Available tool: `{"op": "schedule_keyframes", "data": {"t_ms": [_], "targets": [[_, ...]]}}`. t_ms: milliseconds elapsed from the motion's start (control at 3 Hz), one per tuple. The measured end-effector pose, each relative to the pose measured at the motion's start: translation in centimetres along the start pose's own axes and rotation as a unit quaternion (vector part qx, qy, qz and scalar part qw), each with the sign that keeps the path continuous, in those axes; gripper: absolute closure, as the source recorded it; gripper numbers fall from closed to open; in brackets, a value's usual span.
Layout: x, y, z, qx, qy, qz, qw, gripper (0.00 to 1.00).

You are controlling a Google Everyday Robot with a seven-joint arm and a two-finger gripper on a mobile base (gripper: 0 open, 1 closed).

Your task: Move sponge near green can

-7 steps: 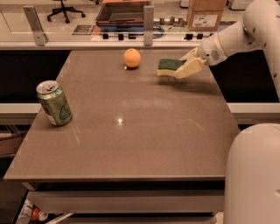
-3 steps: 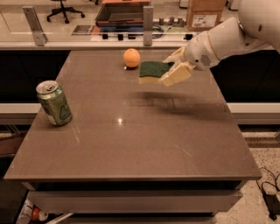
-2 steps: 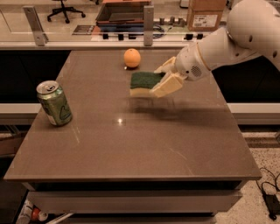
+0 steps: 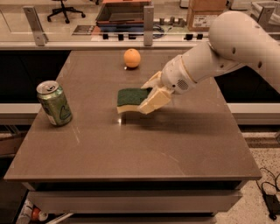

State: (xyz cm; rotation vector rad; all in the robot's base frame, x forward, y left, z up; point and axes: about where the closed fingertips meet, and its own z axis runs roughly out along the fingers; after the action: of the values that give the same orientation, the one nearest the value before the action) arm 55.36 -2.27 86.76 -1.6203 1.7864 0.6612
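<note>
Over table (image 4: 175, 148) centre, hand (image 4: 147, 95) grips sponge (image 4: 130, 96); green can (image 4: 54, 104) apart.

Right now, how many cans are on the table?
1. The green can stands upright near the table's left edge. The gripper, over mid-table to its right, is shut on the sponge.

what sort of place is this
Probably an office or lab space: a wheeled office chair and a cardboard box stand behind the brown table, over which the gripper holds the sponge.
</note>
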Motion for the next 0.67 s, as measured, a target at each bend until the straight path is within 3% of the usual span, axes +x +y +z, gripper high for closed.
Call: {"op": "schedule_keyframes", "data": {"t_ms": [333,667], "targets": [[-1.0,1.2,1.6,-0.006,0.010,-0.004,0.9999,1.00],[-2.2,1.9,3.0,0.005,0.012,-0.004,0.9999,1.00]]}}
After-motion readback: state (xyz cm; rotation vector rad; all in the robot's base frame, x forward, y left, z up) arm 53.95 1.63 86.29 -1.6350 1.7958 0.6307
